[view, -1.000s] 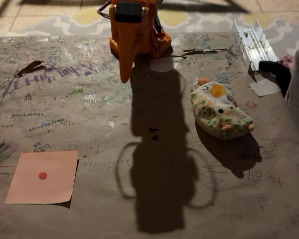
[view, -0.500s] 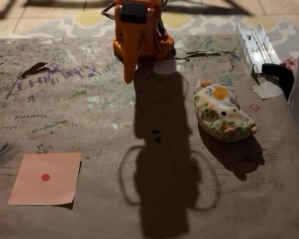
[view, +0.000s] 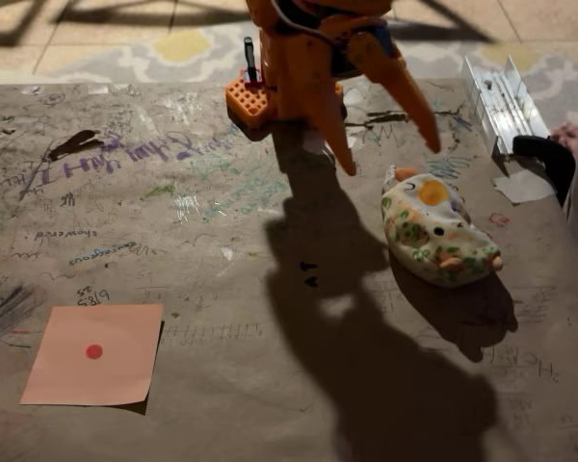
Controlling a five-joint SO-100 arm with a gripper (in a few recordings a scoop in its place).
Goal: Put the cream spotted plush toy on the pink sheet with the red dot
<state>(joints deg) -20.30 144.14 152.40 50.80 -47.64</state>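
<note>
Since half a second ago the orange arm has swung toward the right of the fixed view and its hand point(view: 390, 159) has spread — two pointed fingers now stand wide apart, released and gripping nothing, where before they hung together as one spike.

Nearest the camera, well apart from the hand and far to its lower left, the pink sheet with the red dot point(view: 93, 354) lies flat on the scribbled desk point(view: 222, 289), one edge lifted slightly over its shadow. The arm's long dark shadow runs down the middle of the desk.

Farther back, the cream spotted plush toy point(view: 435, 231) lies on its side just below and right of the fingertips — near them, not touching. Beyond it, right of the hand, a white channel-shaped piece point(view: 501, 96) rests by the desk's far edge.
</note>
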